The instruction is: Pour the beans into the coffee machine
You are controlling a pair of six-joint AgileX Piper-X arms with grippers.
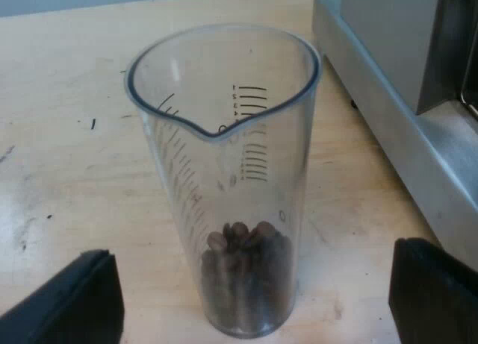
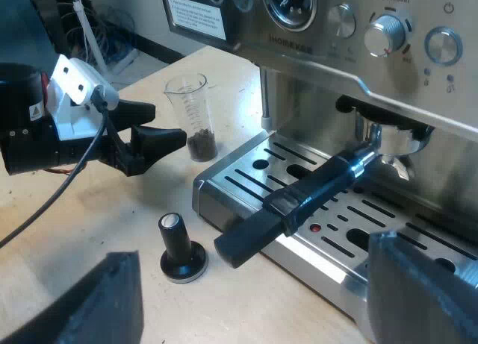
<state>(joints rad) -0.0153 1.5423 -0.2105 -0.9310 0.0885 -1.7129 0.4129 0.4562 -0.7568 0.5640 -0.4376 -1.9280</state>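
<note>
Black fingers [image 1: 67, 299] of the left gripper [image 1: 250, 310] stand wide apart, flanking the measuring glass [image 1: 224, 172] without touching it. Right gripper [image 2: 254, 299] is also spread wide, empty, over the pale wooden table [image 1: 60, 135] near the tamper [image 2: 179, 251]. Glass stands upright on the table, long axis vertical, beans [image 1: 243, 273] in its base, spout at six o'clock toward the left gripper; espresso machine [image 1: 418, 98] beside it at two o'clock, holder [image 2: 314, 191] locked in its front.

The beans [image 1: 245, 277] lie in the measuring glass [image 1: 224, 165], upright on the table [image 1: 67, 172] beside the espresso machine [image 1: 396, 53], tamper [image 2: 181, 251] nearby.
</note>
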